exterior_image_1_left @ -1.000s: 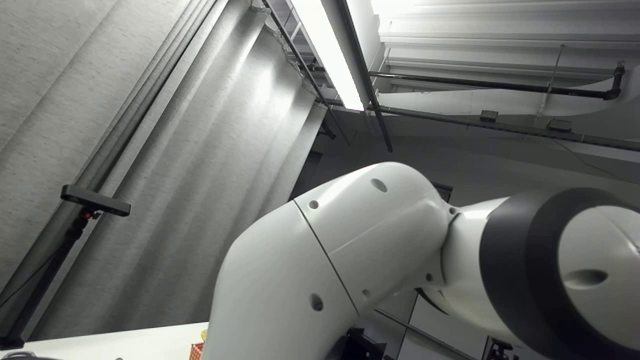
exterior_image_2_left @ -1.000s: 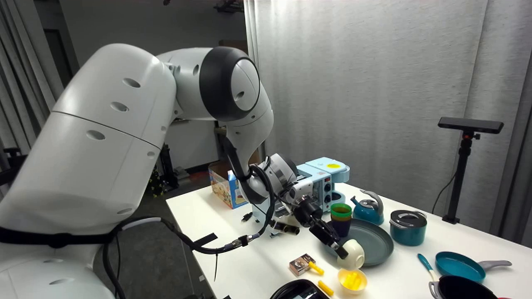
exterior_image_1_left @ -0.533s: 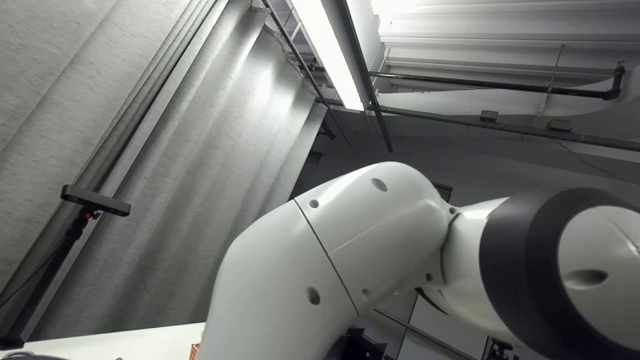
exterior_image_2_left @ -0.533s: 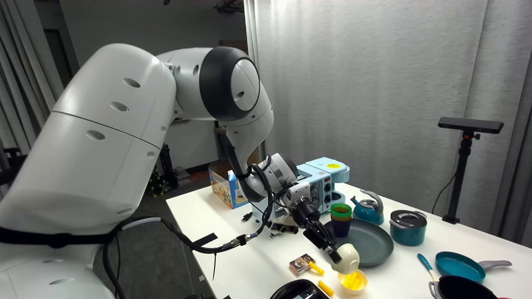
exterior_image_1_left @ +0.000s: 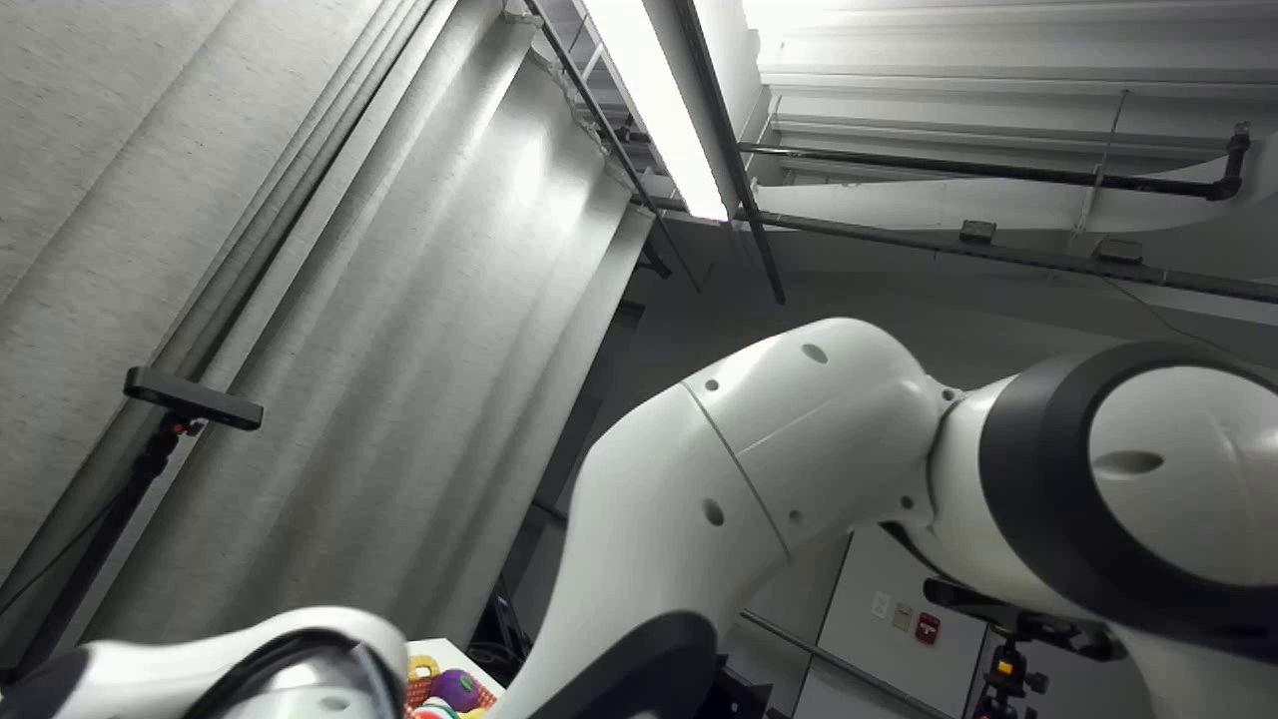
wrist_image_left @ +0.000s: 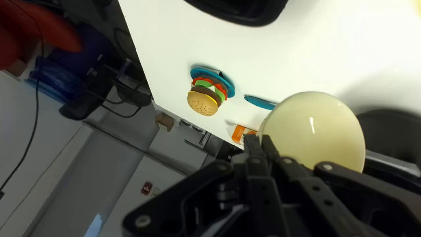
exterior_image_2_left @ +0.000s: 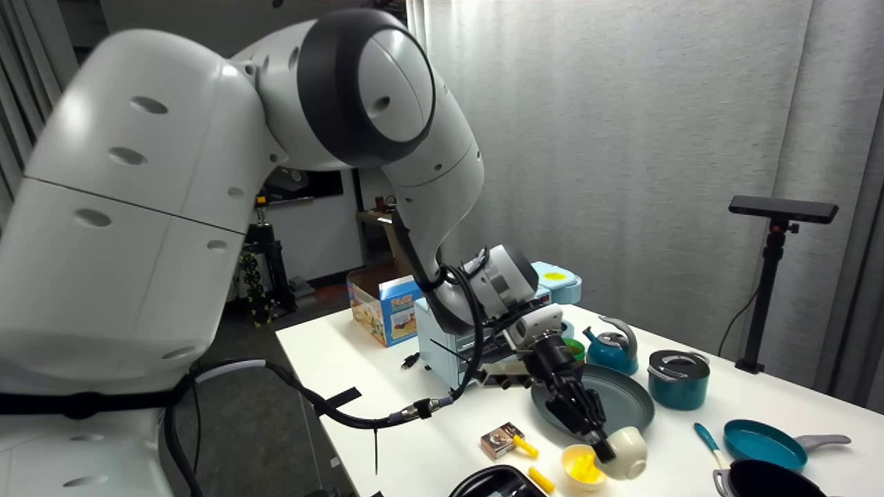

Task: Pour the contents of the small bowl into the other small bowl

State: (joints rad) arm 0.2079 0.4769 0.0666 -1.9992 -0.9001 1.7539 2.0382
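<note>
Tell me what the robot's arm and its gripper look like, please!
The arm is shiny white and rounded, with grey oval dimples and a black ring around a round white cap. A black band wraps its lower part. A black cable with silvery connectors loops beside it. The gripper is mostly black, with slim, jointed fingers and round grey bolts.

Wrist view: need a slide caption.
Gripper holds a cream bowl by its edge; toy burger on the white table.

Bare table [exterior_image_2_left: 527,415] leaves room between small box [exterior_image_2_left: 496,440] and grey plate [exterior_image_2_left: 632,402].
</note>
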